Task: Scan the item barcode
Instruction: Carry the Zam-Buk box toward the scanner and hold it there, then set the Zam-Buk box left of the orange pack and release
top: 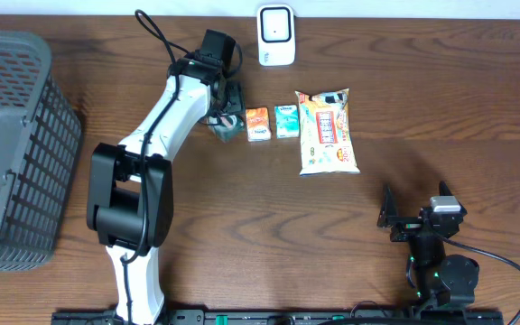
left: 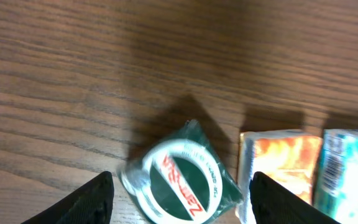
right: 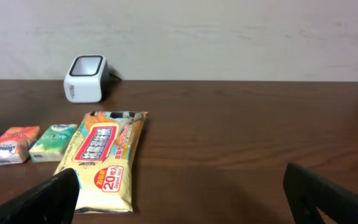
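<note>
A dark wood table (top: 441, 99) runs up to a pale wall (right: 229, 31) at the back. The left gripper (left: 182, 202) hangs low over the table with its jaws spread. In the wrist view one dark finger (left: 92, 202) shows at each lower corner. The green packet (left: 179, 177) lies flat on the wood between them. It is a square thing in green wrap, with a white ring and red lettering on top, and it sits slightly askew. A sliver of table shows on each side of it, so the jaws straddle the packet without pinching it.

Just beside the packet, on the scanner's side, lies an orange pack (top: 256, 125), close to the far finger. A teal pack (top: 286, 120) comes next, then a wipes bag (top: 327, 132), all in one row. The scanner (top: 276, 36) stands at the back edge of the table, beyond the two small packs and well apart from the green packet (its window faces up).

A grey basket (top: 12, 144) stands at the far left edge. The right gripper (right: 185, 199) sits near the front right. Its jaws are spread wide and hold nothing, and it faces the row from a distance.
</note>
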Action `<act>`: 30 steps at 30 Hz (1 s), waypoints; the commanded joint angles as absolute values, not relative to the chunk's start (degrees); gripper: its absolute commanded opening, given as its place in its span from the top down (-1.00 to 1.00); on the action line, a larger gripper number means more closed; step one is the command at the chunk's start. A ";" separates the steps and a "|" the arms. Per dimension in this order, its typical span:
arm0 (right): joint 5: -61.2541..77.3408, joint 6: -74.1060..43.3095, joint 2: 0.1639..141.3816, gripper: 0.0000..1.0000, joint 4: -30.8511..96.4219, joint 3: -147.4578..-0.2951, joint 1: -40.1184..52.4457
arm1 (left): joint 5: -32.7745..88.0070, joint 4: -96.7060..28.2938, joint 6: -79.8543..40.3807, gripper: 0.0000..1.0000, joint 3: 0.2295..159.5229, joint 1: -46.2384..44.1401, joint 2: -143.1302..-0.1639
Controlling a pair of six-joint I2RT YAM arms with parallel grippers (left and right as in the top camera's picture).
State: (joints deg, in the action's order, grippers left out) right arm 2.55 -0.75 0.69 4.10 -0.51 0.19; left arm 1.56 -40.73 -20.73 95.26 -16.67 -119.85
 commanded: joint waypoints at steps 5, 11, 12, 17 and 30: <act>2.07 -0.16 0.38 -0.98 4.27 -0.32 0.43 | 0.82 -41.08 -20.62 -0.38 96.07 -16.60 -121.51; 2.07 -0.16 0.38 -0.99 4.27 -0.32 0.43 | 0.80 -41.10 -20.56 -0.38 96.27 -16.58 -121.12; 2.07 -0.16 0.38 -0.99 4.27 -0.32 0.43 | 0.80 -41.10 -20.56 -0.38 96.33 -16.58 -120.68; 2.07 -0.16 0.38 -0.99 4.27 -0.32 0.43 | 0.78 -41.12 -18.65 -0.61 96.64 -16.38 -115.48; 2.07 -0.16 0.38 -0.99 4.27 -0.32 0.43 | -19.79 -35.99 -13.10 -0.82 96.64 -5.96 -89.95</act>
